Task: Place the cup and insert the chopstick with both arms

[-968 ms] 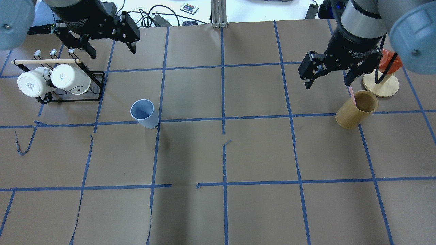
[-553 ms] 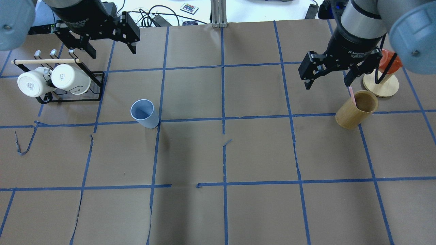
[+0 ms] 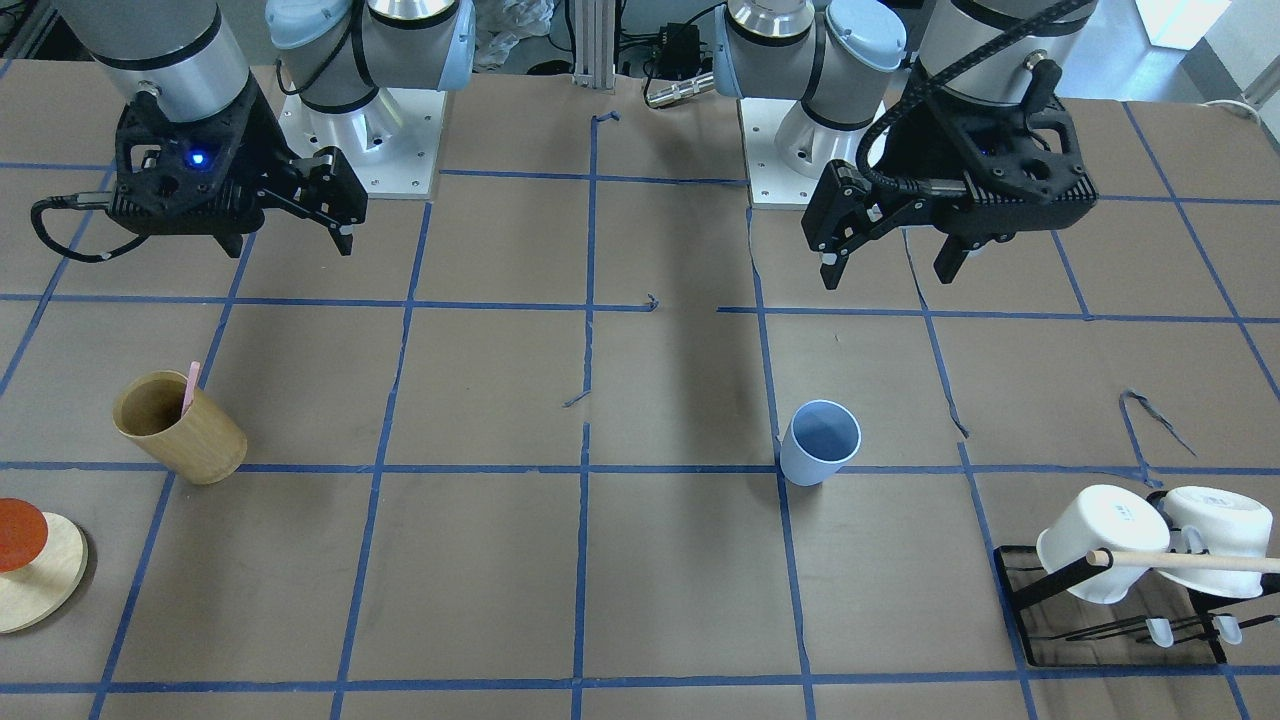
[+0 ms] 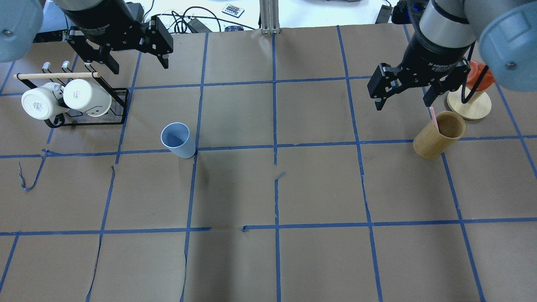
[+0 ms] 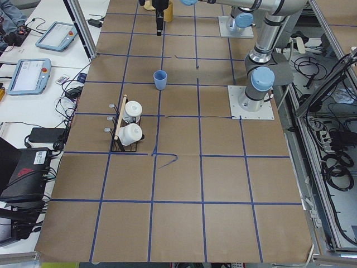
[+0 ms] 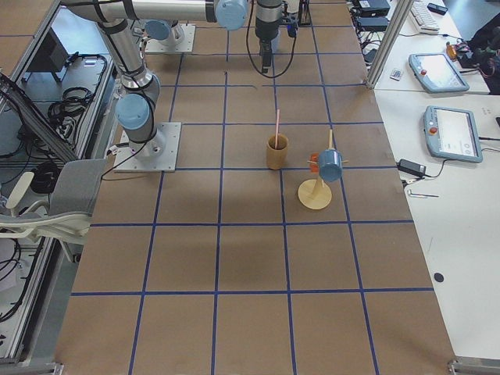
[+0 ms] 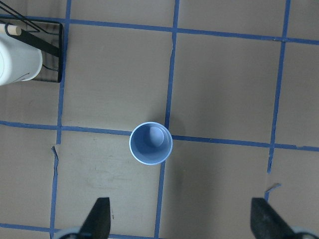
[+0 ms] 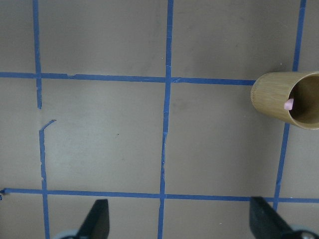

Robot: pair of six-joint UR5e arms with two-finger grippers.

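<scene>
The light-blue cup stands upright on the brown paper left of centre; it also shows in the front view and the left wrist view. The pale-pink chopstick stands in a tan wooden cup at the right, seen too in the front view and the right wrist view. My left gripper is open and empty, high above the table behind the blue cup. My right gripper is open and empty, hovering just left of the wooden cup.
A black rack with two white mugs and a light-wood rod stands at the left. A round wooden stand with an orange cup stands behind the wooden cup. Blue tape lines grid the table.
</scene>
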